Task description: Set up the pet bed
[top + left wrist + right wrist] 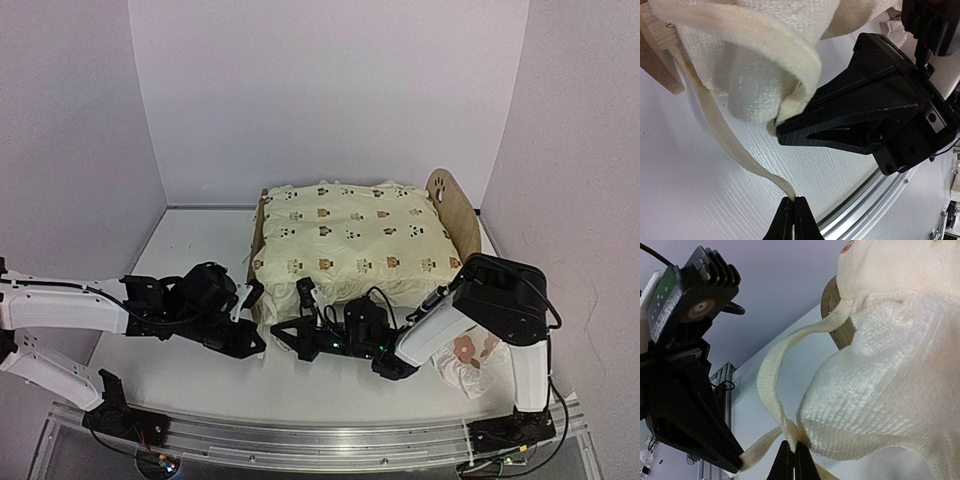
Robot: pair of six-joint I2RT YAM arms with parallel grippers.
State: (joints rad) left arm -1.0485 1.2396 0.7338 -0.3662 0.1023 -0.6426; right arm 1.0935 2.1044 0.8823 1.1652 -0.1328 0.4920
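**Operator:** Where did the pet bed sit?

**Observer:** Your pet bed [455,228] stood at the centre of the top view, toward the back of the white table [200,235], just beyond both of your tools. Its light-wood headboard [447,200], rounded on top with a paw-print cutout, rose at the right end. A thin brown edge of the frame showed at the left end. The rest you could not see, because the cream cushion [350,235] printed with small animals lay puffed over the frame and hung over its near side.

**Operator:** And the tools?

**Observer:** Your left tool [794,212] had its fingers pressed together at the bottom of its wrist view. They pinched the long tie string [722,131] that ran down from the upper left, past a corner of bare wood. Your right tool [793,457] was likewise clamped narrow at the bottom of its own view. It gripped the looped tie string [769,371] that curved in from the wooden edge at upper centre. In the top view the two tips sat just beside each other, in front of the bed's near left corner. Whether the strings crossed between them, I couldn't tell.

**Operator:** Anything else on the table?

**Observer:** A small white pillow [468,362] with red-brown flowers lay at the lower right, partly under your right arm.
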